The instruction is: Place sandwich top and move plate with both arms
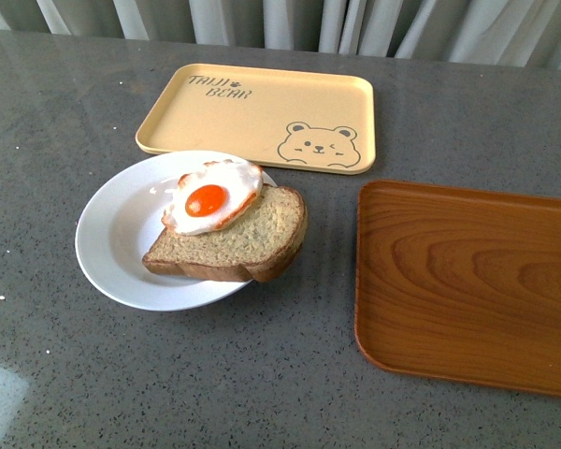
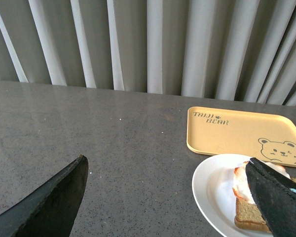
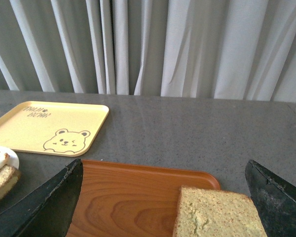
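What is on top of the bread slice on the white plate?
A fried egg sits on the bread slice, covering its far-left part. The bread surface beneath the egg is hidden.

the front view looks steeply down from the body onto the grey table (image 1: 56, 374), near enough that the plate (image 1: 107, 243), yellow bear tray (image 1: 252, 108) and wooden tray (image 1: 467, 281) fill it. both wrist views sit low over the table, facing level toward the curtain (image 2: 153, 44). all three views share the plate and yellow bear tray. the front and right wrist views share the wooden tray.
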